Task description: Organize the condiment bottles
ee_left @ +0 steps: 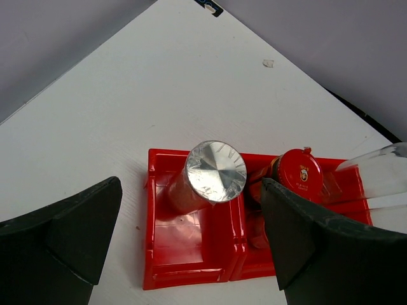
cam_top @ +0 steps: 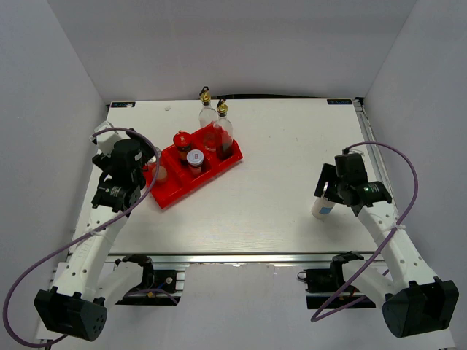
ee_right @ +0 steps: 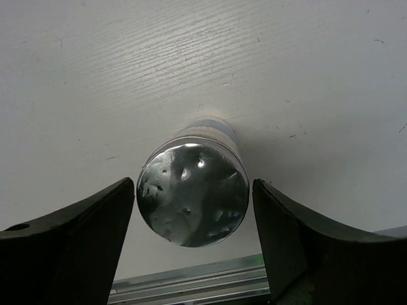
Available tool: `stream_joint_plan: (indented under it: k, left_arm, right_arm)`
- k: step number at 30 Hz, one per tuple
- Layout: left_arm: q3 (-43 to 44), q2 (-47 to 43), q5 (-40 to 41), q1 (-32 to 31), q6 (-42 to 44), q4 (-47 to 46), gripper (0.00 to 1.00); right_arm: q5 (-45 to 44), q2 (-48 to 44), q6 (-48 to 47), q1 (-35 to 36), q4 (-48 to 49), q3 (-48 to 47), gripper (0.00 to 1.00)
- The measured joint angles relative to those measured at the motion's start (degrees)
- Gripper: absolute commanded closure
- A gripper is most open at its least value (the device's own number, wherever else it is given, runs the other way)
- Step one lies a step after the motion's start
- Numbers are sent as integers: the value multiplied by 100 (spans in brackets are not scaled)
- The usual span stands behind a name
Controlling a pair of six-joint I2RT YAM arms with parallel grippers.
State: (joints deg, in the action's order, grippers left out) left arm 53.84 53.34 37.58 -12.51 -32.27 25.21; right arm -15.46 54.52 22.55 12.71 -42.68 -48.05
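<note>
Six condiment containers in all: two glass bottles, one red-lidded jar (cam_top: 182, 138) and three silver-lidded shakers. There is one red tray (cam_top: 175, 191), lying askew on the left half of the worktop (cam_top: 277, 146), and there are two arms.

From above, the first shaker (cam_top: 195, 158) stands in the tray's middle part, just beside the jar. The front bottle (cam_top: 222, 130) stands at the tray's far end. The rear bottle (cam_top: 206, 109) is just behind it, and I cannot tell whether it is inside the tray or on the worktop. The second shaker (ee_left: 216, 170) is at the tray's near-left end, largely covered by the left gripper (ee_left: 191, 187). The third shaker (cam_top: 322, 206) stands alone on the right of the worktop, well apart from the tray, under the right gripper (ee_right: 192, 187).

The left wrist view gives what the overhead one hides: the second shaker whole, upright in the end compartment, with the jar in the next one. The left jaws are spread as wide as they go, clear of the shaker on both sides and holding nothing. The first shaker is mostly hidden behind the right-hand finger in this view.

The right wrist view looks straight down on the third shaker's dented lid. The right jaws are apart with a finger close on either side – a thin strip of worktop still shows beside the lid – so they have no hold on it.
</note>
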Motion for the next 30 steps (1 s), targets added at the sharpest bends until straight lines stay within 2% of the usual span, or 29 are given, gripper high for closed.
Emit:
stream_joint_plan:
  k: [1, 3, 4, 5, 8, 9, 14, 19, 24, 30]
  left_arm:
    - [-4, -4, 22, 0, -15, 4, 2]
    - [-9, -20, 63, 0, -35, 2, 2]
    - [-15, -31, 81, 0, -39, 2, 2]
    - [-17, -42, 90, 0, -46, 2, 2]
    - [-33, -70, 103, 0, -61, 0, 2]
    - [-50, -87, 103, 0, -66, -13, 2]
    - [-111, -131, 109, 0, -76, -39, 2]
    - [-111, -127, 107, 0, -98, -37, 2]
    - [-111, -127, 101, 0, -210, -24, 2]
    - [-103, -118, 420, 0, -507, 321, 2]
  right_arm:
    - [4, 9, 4, 0, 7, 13, 23]
    - [17, 28, 26, 0, 7, 24, 34]
    - [17, 39, 52, 0, 9, 24, 41]
    - [22, 44, 68, 0, 9, 24, 53]
    - [24, 44, 87, 0, 13, 24, 72]
    - [28, 44, 79, 0, 13, 24, 74]
    - [400, 37, -179, 289, 114, 13, 81]
    - [824, 210, -420, 1891, 483, -262, 87]
    - [1056, 1213, -769, 3508, 1198, -1222, 88]
    - [1453, 2693, -1167, 4540, 2175, -2448, 93]
